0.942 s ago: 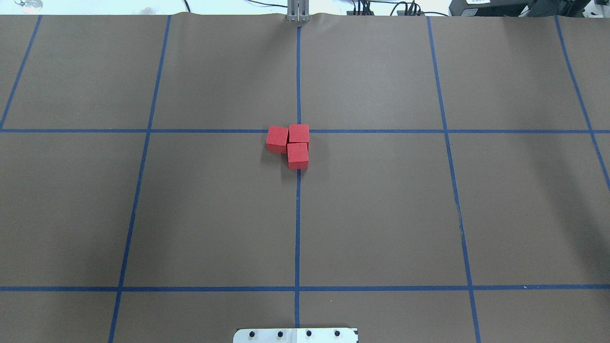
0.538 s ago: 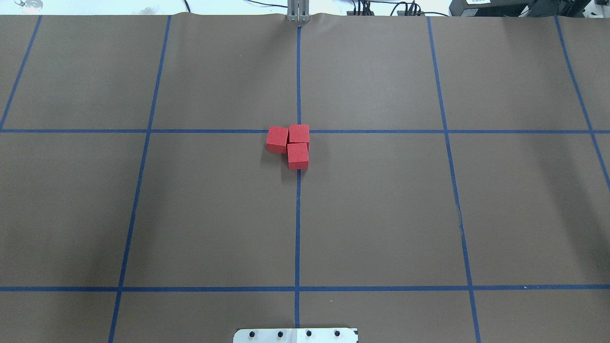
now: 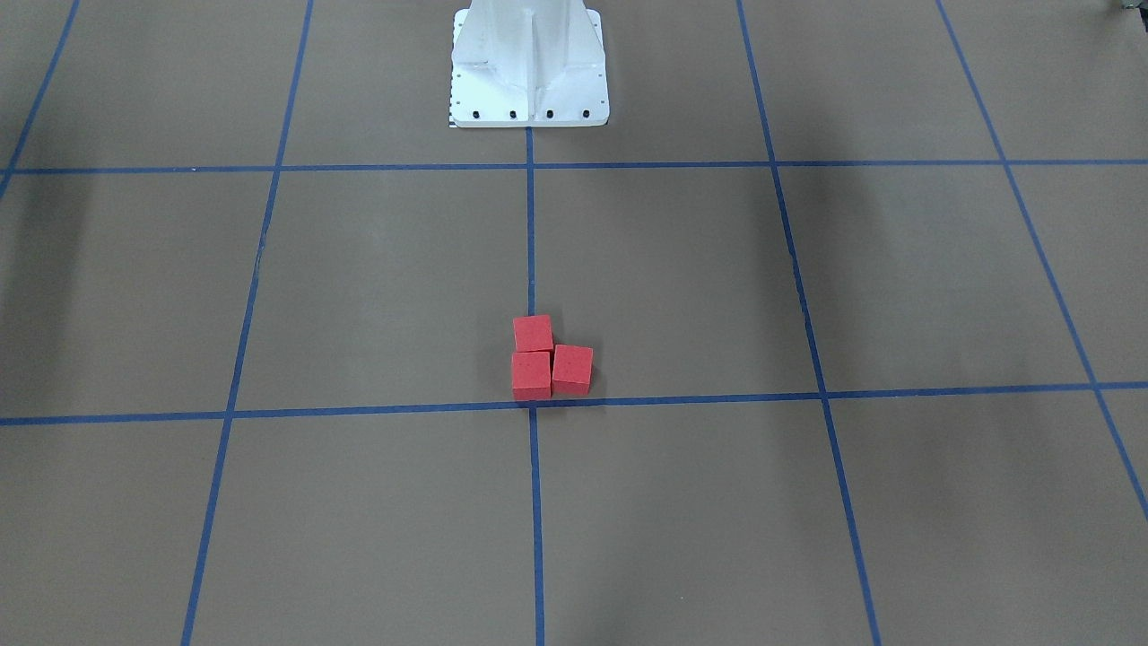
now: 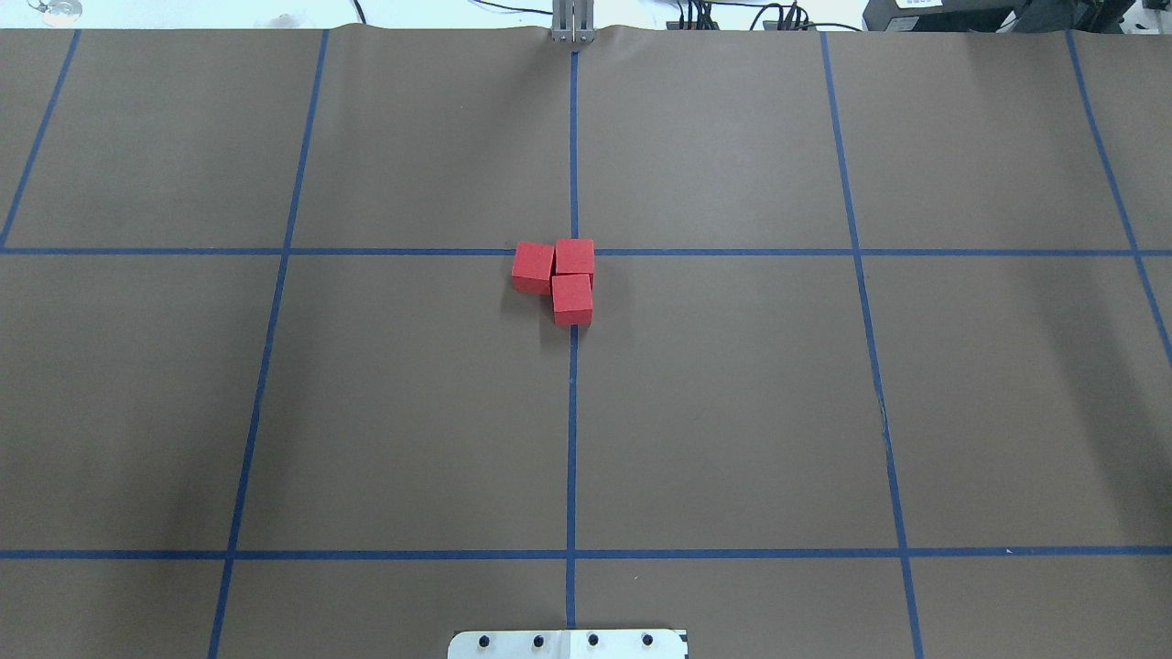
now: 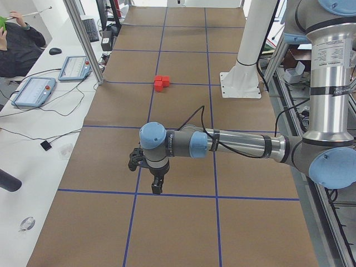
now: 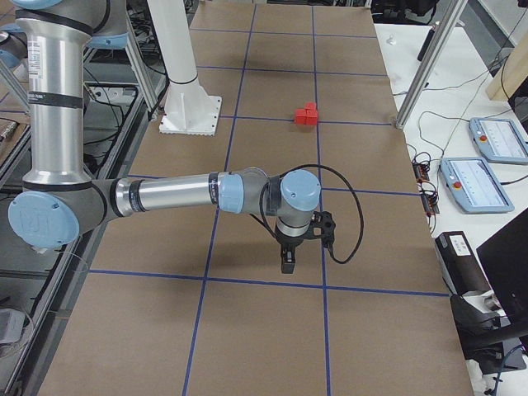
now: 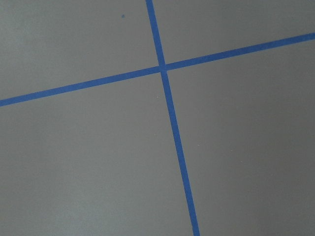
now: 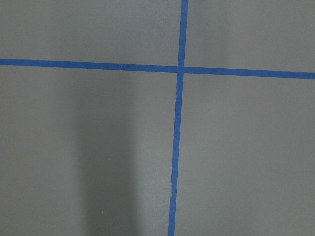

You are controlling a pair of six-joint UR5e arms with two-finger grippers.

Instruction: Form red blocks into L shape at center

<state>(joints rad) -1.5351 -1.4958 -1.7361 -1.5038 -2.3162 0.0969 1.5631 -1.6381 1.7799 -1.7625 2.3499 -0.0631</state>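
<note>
Over mat (image 4: pixel 732 412): L gripper (image 5: pixel 158 188), R gripper (image 6: pixel 287 265), empty

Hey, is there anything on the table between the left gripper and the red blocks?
Nothing visible does. In the left side view, only bare brown paper lies between the left gripper and the red blocks. The blocks already sit touching in an L by the centre crossing.

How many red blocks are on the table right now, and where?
3. In the overhead view, the corner block sits where the central blue tape lines cross, the side block lies against its left, and the near block is just robot-side of it. None appears hidden.
</note>
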